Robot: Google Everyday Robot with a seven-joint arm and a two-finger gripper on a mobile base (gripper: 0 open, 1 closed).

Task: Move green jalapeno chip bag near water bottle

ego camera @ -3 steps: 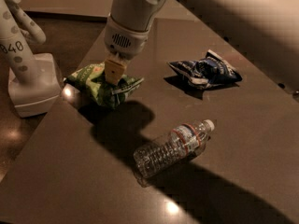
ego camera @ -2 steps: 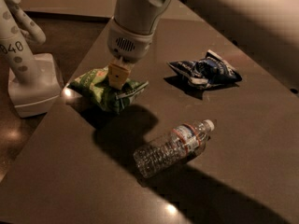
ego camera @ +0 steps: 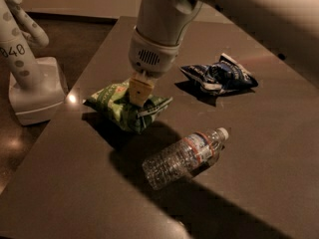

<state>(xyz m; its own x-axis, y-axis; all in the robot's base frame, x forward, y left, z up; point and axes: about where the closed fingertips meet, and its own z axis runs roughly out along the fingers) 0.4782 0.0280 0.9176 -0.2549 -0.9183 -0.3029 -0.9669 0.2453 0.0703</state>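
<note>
The green jalapeno chip bag (ego camera: 121, 107) hangs a little above the dark table (ego camera: 259, 148), left of centre, with its shadow under it. My gripper (ego camera: 139, 93) comes down from the white arm above and is shut on the bag's top. The water bottle (ego camera: 183, 157) lies on its side on the table, just below and right of the bag, cap pointing up right. A small gap separates bag and bottle.
A dark blue and white snack bag (ego camera: 219, 76) lies at the back right of the table. A white stand (ego camera: 30, 78) marked 040 stands on the floor off the table's left edge.
My gripper has carried the green bag to the right and toward the bottle, off the table's left edge area. The bottle and the blue bag have not moved.
</note>
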